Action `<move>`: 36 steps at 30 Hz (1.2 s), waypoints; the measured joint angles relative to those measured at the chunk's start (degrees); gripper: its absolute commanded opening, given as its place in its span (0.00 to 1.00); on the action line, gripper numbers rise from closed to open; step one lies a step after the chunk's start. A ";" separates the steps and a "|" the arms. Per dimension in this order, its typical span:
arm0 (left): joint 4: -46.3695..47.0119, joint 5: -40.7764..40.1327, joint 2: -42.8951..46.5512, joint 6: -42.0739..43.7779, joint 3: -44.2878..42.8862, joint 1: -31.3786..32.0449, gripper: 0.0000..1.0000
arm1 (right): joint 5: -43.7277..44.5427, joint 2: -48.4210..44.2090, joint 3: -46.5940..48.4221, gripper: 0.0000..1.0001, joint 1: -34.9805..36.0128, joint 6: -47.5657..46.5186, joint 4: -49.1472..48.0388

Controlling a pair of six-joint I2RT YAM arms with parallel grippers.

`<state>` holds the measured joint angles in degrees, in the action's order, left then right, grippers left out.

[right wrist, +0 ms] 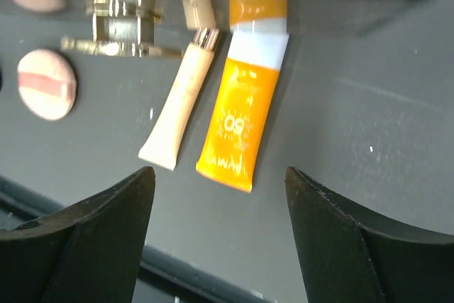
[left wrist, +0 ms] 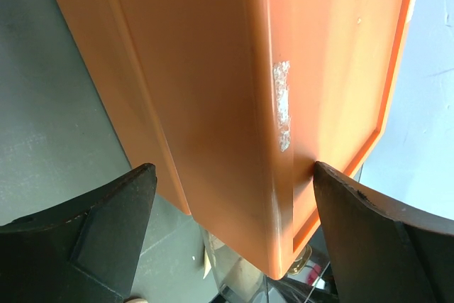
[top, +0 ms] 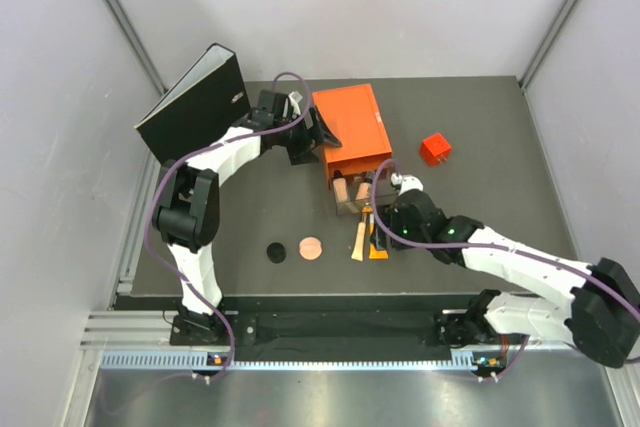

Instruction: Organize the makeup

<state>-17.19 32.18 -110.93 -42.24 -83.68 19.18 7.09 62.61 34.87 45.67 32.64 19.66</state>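
The orange-yellow tube (right wrist: 241, 115) and the slim beige tube (right wrist: 177, 108) lie side by side on the dark table. My right gripper (right wrist: 218, 172) hovers open above their near ends, holding nothing. From the top view this gripper (top: 381, 230) partly covers the orange-yellow tube (top: 378, 247), and the beige tube (top: 358, 241) shows beside it. The pinkish-copper disc (top: 311, 247) and the black disc (top: 275, 251) lie further left. Two tan bottles lie in the clear drawer pulled out of the orange box (top: 350, 127). My left gripper (left wrist: 230, 167) is open, straddling the near corner of the orange box (left wrist: 213, 69).
A small red cube (top: 435, 148) sits right of the orange box. A black binder (top: 195, 102) stands tilted at the back left. The clear drawer's wall (right wrist: 340, 15) runs just beyond the tubes. The table's front edge (right wrist: 184, 278) lies close under my right gripper.
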 measured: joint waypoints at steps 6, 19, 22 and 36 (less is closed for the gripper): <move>-0.04 0.42 -0.22 0.24 -0.13 0.00 0.94 | 4.68 7.32 0.02 0.60 2.60 1.05 -4.76; -1.40 1.64 -1.14 0.46 -1.53 0.00 0.94 | 18.51 19.52 2.54 0.38 12.41 5.16 -6.54; -1.64 1.46 -1.20 0.59 -1.73 0.00 0.94 | 21.79 23.32 5.57 0.26 14.58 6.10 -6.19; -2.67 1.53 -1.51 1.29 -2.54 0.00 0.94 | 24.96 25.97 9.42 0.00 21.31 6.60 -1.66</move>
<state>-19.86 33.71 -112.44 -40.95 -86.21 19.18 32.05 88.58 44.29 66.98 39.24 18.00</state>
